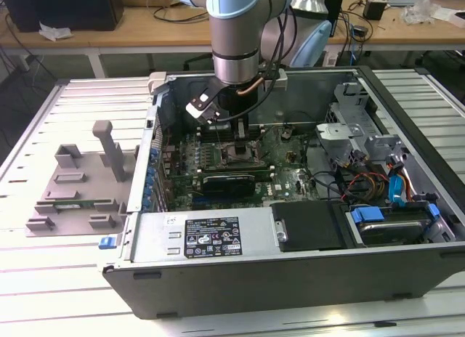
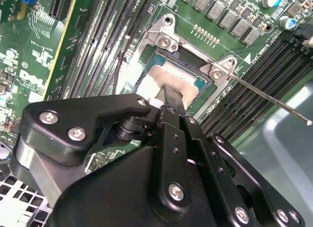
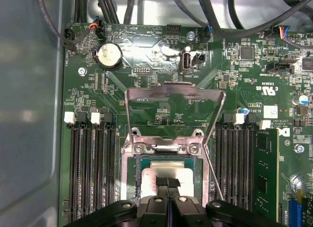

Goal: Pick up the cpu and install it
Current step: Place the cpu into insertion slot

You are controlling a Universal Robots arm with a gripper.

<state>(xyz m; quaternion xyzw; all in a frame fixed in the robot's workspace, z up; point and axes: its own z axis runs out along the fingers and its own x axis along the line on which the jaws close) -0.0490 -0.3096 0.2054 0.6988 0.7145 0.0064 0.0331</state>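
The cpu lies flat within the socket frame on the motherboard. The gripper stands over its middle with its fingers together and the tips at the metal top; I cannot tell whether they touch. The load plate stands open. Memory slots crowd both sides. In the exterior view, a printed label lies at six o'clock from the socket, its writing too small to read.
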